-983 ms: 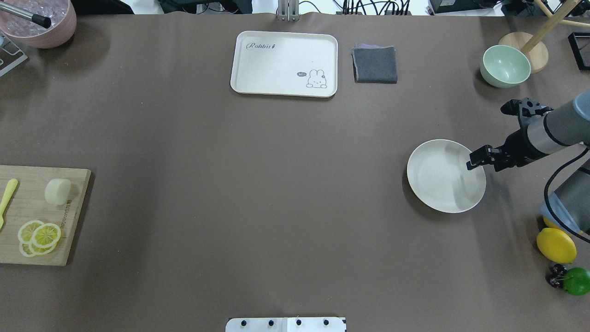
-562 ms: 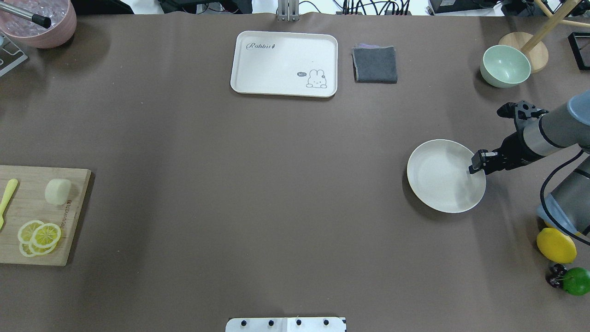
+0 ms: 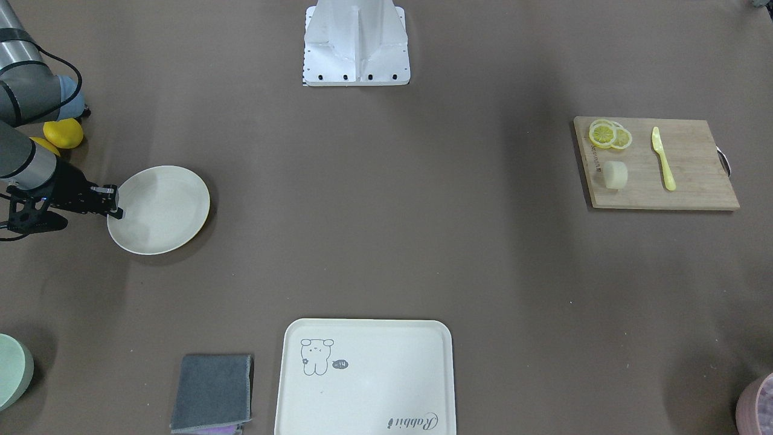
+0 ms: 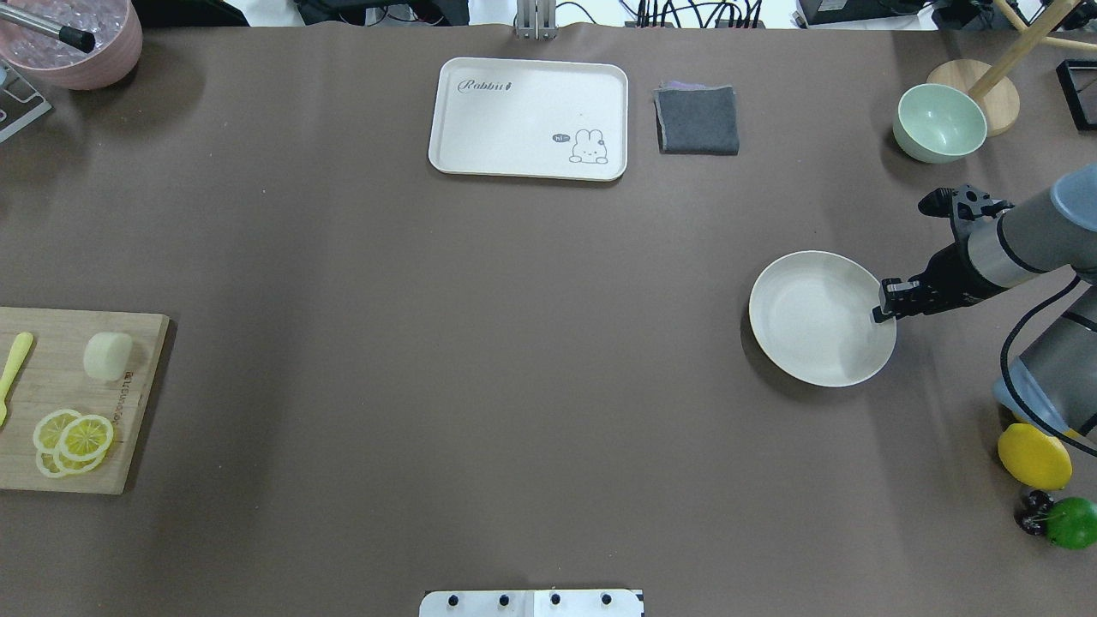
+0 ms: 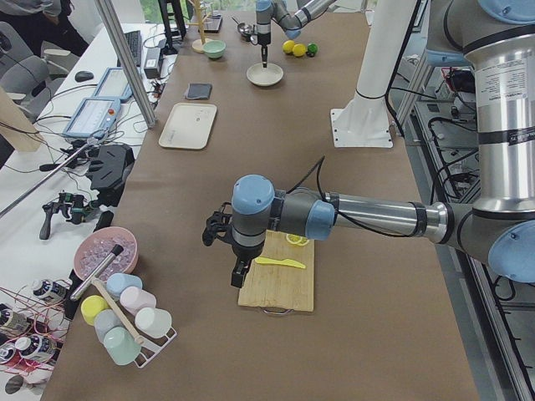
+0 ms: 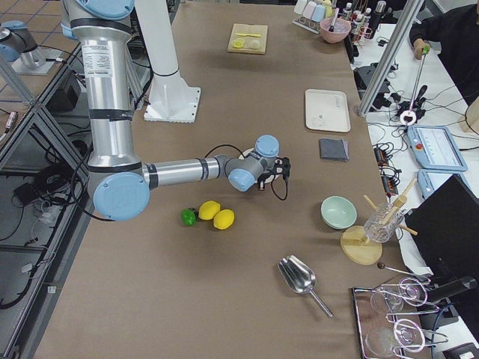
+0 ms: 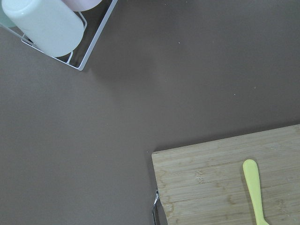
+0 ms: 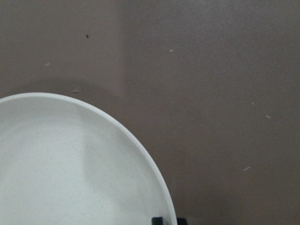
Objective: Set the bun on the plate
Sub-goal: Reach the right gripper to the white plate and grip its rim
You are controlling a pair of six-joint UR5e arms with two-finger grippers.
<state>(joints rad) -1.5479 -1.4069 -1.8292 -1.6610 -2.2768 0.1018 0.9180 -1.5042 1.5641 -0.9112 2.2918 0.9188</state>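
The bun [image 4: 108, 356] is a pale cream stub lying on a wooden cutting board [image 4: 77, 394] at the table's left edge, also seen in the front view [image 3: 615, 174]. Far across the table to the right sits the round cream plate [image 4: 810, 321], bare inside. My right gripper [image 4: 884, 312] is shut on the plate's right rim; the right wrist view shows the plate [image 8: 70, 178] with a dark fingertip [image 8: 157, 220] on its rim. My left gripper [image 5: 240, 272] hangs over the board's near end, seen only in the left side view, so I cannot tell its state.
Lemon slices [image 4: 73, 439] and a yellow knife [image 4: 15, 364] share the board. A cream tray [image 4: 529, 118], grey cloth [image 4: 698, 120] and green bowl [image 4: 939, 122] line the far side. Lemons [image 4: 1034, 456] and a lime [image 4: 1073, 522] lie by the right arm.
My right gripper was already low at the plate's right rim and closed there. The plate has since shifted slightly left and away with it. The bun has not moved.
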